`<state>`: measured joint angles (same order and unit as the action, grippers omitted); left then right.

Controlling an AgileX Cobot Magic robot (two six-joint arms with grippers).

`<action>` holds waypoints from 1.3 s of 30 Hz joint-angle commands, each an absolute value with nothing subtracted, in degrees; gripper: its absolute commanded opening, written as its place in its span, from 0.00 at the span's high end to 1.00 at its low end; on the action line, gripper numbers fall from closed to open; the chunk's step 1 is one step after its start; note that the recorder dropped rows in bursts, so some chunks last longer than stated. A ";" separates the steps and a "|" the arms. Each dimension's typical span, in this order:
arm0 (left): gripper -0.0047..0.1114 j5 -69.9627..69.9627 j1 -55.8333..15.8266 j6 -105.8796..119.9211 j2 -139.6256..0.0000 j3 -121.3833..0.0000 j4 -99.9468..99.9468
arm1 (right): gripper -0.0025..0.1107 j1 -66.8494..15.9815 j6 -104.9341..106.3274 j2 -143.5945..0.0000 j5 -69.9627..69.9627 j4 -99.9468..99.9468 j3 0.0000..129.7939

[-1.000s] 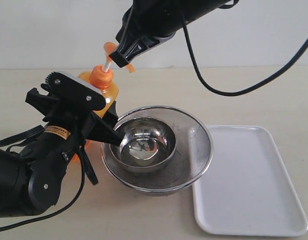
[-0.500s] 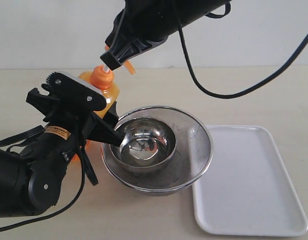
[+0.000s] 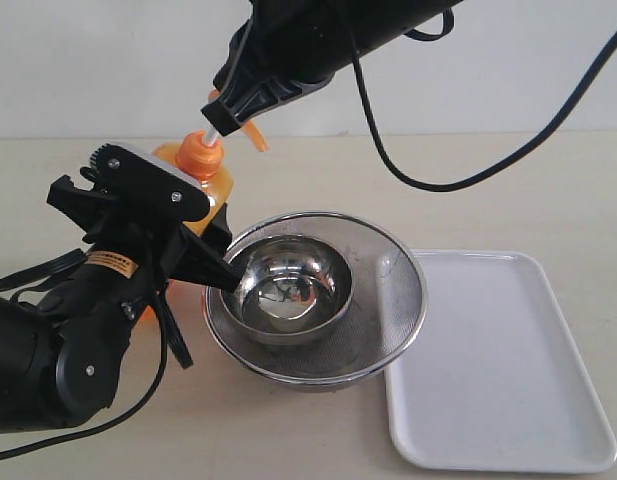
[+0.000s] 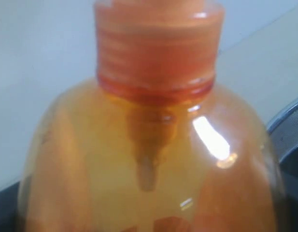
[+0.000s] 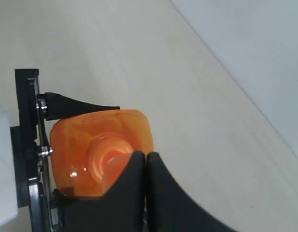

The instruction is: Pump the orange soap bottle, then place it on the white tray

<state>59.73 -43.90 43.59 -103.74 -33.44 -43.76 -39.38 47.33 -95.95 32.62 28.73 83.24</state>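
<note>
The bottle [image 3: 203, 155] is held tilted at the left of centre in the exterior view, just beside the strainer [image 3: 388, 300] that carries the bowl [image 3: 288, 285], and well apart from the tray [image 3: 488, 360], which lies bare at the lower right. Most of the bottle is hidden behind the left pincer [image 3: 178, 235]: only its collar, a slice of shoulder and a patch of orange low down show, and no label can be made out. That pincer is closed around the bottle's body; the right wrist view shows one black finger [image 5: 78, 104] against the bottle's [image 5: 91, 145] side, the other half lost in shadow. The left wrist view is blurred and filled by the bottle's [image 4: 149, 159] shoulder and ribbed collar, with its own fingers dark in the lower corners. The right pincer [image 3: 223, 112] comes down from the top edge, its arm cut off there; its jaws are pressed together with no gap, tips [image 5: 146, 162] on the pump head, which they mostly cover. Only the nozzle [image 3: 254, 137] and white stem [image 3: 210, 135] peek out.
</note>
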 commanded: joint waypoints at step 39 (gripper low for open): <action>0.92 55.26 -44.22 40.75 -104.34 -33.38 -42.63 | 0.98 -39.48 47.78 -90.81 35.84 25.30 86.96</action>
<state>59.36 -43.90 43.07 -103.74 -33.44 -42.25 -39.39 47.69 -93.29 36.56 25.91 85.91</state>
